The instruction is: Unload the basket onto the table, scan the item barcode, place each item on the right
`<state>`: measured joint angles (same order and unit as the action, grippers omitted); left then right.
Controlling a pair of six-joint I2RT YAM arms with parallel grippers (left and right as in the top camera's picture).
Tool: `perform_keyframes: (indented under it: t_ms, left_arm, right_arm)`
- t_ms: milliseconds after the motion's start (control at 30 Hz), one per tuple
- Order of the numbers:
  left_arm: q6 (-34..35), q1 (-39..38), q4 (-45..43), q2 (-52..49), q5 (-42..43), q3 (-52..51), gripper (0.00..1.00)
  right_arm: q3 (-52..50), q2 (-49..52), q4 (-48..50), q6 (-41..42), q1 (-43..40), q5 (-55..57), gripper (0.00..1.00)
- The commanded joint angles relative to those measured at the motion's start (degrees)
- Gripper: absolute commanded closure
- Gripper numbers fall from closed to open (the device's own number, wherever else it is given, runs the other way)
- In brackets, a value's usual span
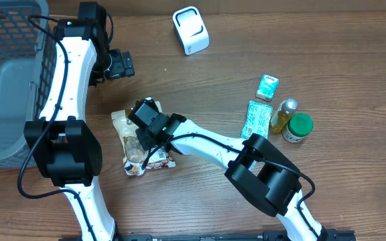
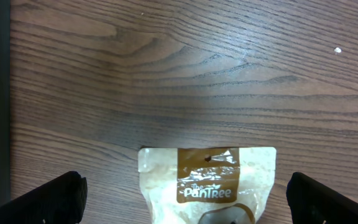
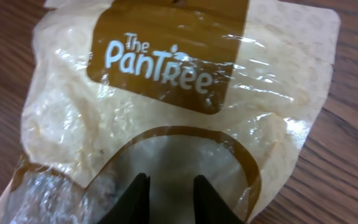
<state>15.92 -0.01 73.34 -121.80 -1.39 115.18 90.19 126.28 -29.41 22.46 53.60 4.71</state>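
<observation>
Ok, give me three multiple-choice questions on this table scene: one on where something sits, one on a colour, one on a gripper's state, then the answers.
1. In the overhead view, where is the small round jar with the green lid?
A. Far left
B. Right side, next to the yellow bottle with the silver cap
C. Top middle

2. What colour is the banner on the crinkly tan plastic snack pouch?
A. Blue
B. Red
C. Brown

3. How does the left gripper stand?
A. Wide open, holding nothing
B. Shut on the pouch
C. Shut on a bottle

Answers:
1 B: the jar stands beside the bottle at the right of the wooden table.
2 C: both wrist views show white lettering on a brown banner.
3 A: its fingers sit at opposite edges of the left wrist view, touching nothing.
</observation>
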Motion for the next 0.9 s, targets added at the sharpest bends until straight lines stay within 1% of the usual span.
perform_keyframes:
  t_ms: [0, 167, 233, 333, 433, 633, 800, 867]
  left_arm:
    - [-1.14, 0.0, 0.13, 0.83, -0.52, 1.29, 0.0]
    - [-1.14, 0.0, 0.13, 0.83, -0.52, 1.29, 0.0]
    - [-1.14, 0.0, 0.13, 0.83, -0.55, 1.29, 0.0]
    - [-1.14, 0.02, 0.11, 0.83, -0.52, 1.27, 0.01]
    - [-1.14, 0.02, 0.13, 0.83, -0.52, 1.27, 0.01]
    - [-1.14, 0.0, 0.13, 0.83, -0.52, 1.27, 0.0]
    - [-1.14, 0.0, 0.13, 0.83, -0.52, 1.27, 0.01]
    - [-1.14, 0.0, 0.13, 0.83, -0.52, 1.29, 0.0]
  right_arm:
    - [-0.24, 1.05, -1.57, 0.0, -0.74, 4.52, 0.8]
    - [-0.24, 1.05, -4.35, 0.02, -1.79, 6.01, 0.85]
    - [-0.22, 1.03, -5.97, 0.44, -2.62, 6.01, 0.9]
    - [-0.13, 1.03, -8.52, 4.85, -4.42, 6.01, 0.94]
    - [-0.11, 0.92, -10.67, 7.76, -6.8, 5.99, 0.95]
    - [-0.11, -0.85, -15.54, 8.28, -10.93, 5.75, 0.96]
    - [-0.11, -1.88, -19.39, 9.66, -12.37, 5.79, 0.96]
    - [-0.09, -2.29, -20.74, 11.65, -12.7, 5.75, 0.96]
